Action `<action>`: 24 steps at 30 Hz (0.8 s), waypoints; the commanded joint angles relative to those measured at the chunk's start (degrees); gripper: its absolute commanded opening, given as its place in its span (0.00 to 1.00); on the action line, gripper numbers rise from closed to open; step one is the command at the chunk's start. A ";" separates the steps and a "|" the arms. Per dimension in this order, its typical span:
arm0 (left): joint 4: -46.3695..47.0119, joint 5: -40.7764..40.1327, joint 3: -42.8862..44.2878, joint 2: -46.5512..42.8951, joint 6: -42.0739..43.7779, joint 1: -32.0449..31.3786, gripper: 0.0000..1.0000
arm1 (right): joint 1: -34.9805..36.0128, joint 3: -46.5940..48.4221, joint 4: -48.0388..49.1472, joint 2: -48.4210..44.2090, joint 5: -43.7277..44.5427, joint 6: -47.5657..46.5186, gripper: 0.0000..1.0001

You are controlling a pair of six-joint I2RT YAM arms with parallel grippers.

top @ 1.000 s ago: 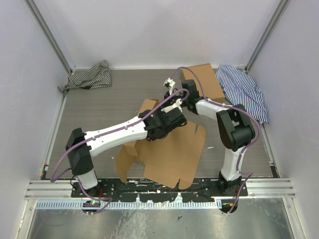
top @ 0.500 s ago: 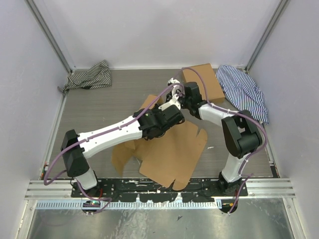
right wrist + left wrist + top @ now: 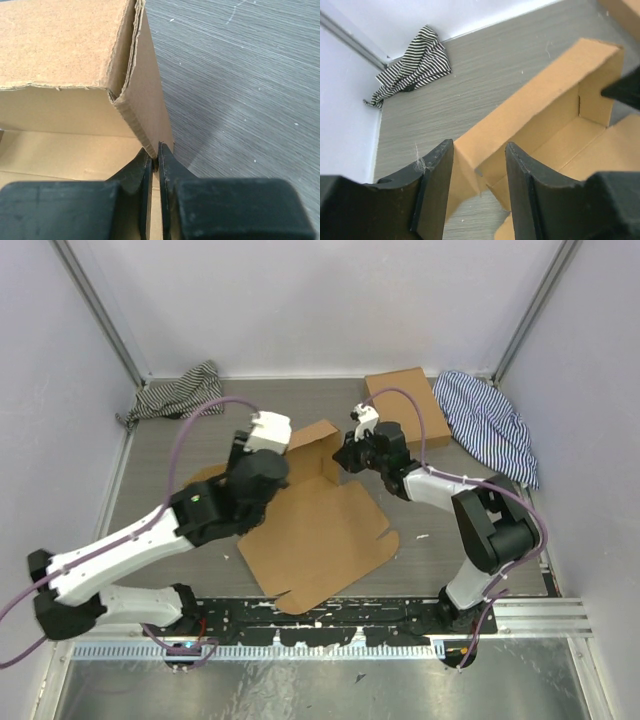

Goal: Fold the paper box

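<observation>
We're mid-fold on the paper box (image 3: 322, 535). It sits in the middle of the surface (image 3: 190, 445), far wall stood up, the rest flat. Our right tool (image 3: 156, 152) is pinching that wall's right corner, and the left tool (image 3: 479, 150) is half open in the air, well above the box. Next we'd guess left folds the side up.

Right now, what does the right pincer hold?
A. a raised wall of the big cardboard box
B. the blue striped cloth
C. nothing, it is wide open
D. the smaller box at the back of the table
A: in the right wrist view, the right pincer is shut on the thin edge of an upright wall of the big cardboard box.
</observation>
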 commanded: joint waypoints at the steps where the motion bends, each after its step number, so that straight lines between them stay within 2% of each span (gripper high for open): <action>1: 14.14 -2.61 -8.07 -8.10 -1.47 2.19 0.53 | 1.53 -2.07 5.16 -5.14 8.01 3.02 0.01; 9: 11.60 -7.22 -14.28 -12.82 -6.45 6.28 0.55 | 3.97 -5.67 3.53 -10.14 14.74 2.82 0.01; 14: 15.64 -9.61 -20.53 -17.63 -9.89 8.33 0.57 | 4.85 -9.30 3.66 -13.86 18.46 2.37 0.01; 17: 18.11 -5.06 -23.72 -20.50 -13.73 13.65 0.58 | 5.05 -8.58 -2.35 -15.46 23.56 3.31 0.01; 21: 19.69 2.96 -24.22 -20.95 -14.53 19.21 0.58 | 5.04 -8.24 -6.68 -17.90 27.00 3.94 0.01; 24: 21.58 6.75 -24.74 -20.01 -14.61 22.12 0.61 | 5.06 -9.23 -7.03 -19.38 29.23 4.62 0.01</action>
